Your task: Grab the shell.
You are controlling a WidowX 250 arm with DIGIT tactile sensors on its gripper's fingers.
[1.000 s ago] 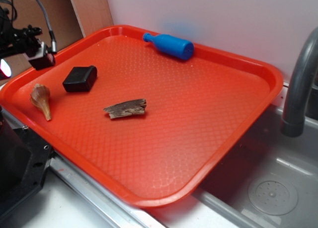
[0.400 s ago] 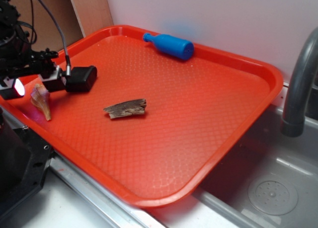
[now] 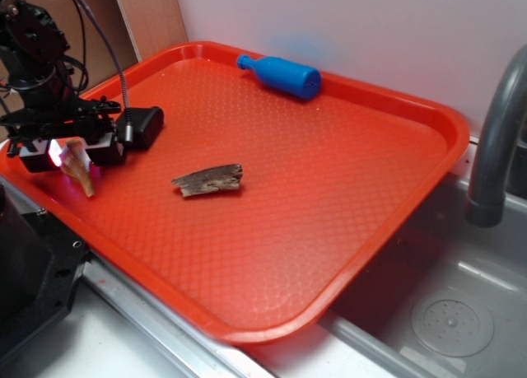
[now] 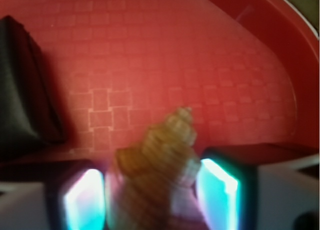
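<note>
The tan-orange spiral shell (image 3: 83,174) lies near the left rim of the red tray (image 3: 329,189), its point towards the front. My gripper (image 3: 72,154) is down over the shell's wide end. In the wrist view the shell (image 4: 160,160) sits between the two lit pads of the gripper (image 4: 152,200). The jaws are open, with the right pad close against the shell and a thin gap on the left. The shell rests on the tray.
A black block (image 3: 144,124) sits just behind the gripper, also at the left in the wrist view (image 4: 20,89). A brown-grey bark piece (image 3: 207,179) lies mid-tray. A blue bottle (image 3: 280,75) lies at the back rim. A grey faucet (image 3: 498,139) and sink (image 3: 445,312) are at the right.
The gripper has moved from behind the tray's left rim forward and down until it straddles the shell. The shell and the black block have shifted slightly to the right; the other objects have not moved.
</note>
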